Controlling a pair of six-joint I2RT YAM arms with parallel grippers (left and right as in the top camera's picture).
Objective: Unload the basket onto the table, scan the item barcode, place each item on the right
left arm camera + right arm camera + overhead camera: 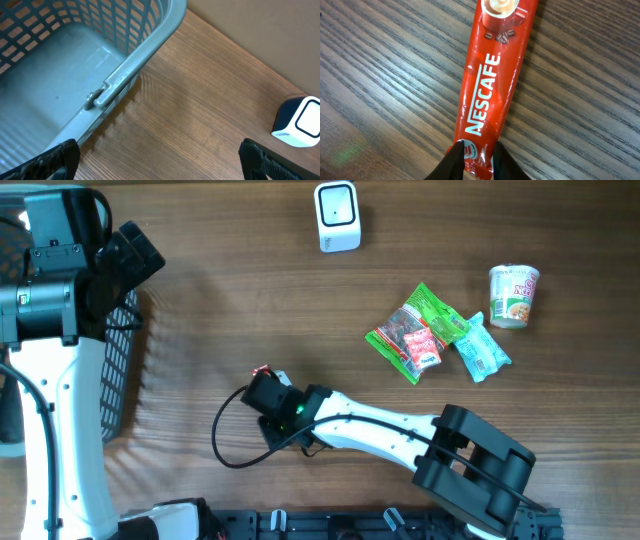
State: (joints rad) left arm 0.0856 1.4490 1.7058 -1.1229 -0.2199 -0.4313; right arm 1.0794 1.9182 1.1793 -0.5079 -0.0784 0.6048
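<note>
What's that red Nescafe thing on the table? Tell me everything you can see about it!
The Nescafe stick is a long, thin, shiny red packet, foil or plastic by its look. White NESCAFE letters run along it, and a coffee cup and beans are pictured at its far end. It looks sealed, with soft creases. It lies flat on the dark wooden table. The right gripper pinches its near end between black fingers. Nothing else touches it.

"NESCAFE" on the red sachet [492, 75]
</note>
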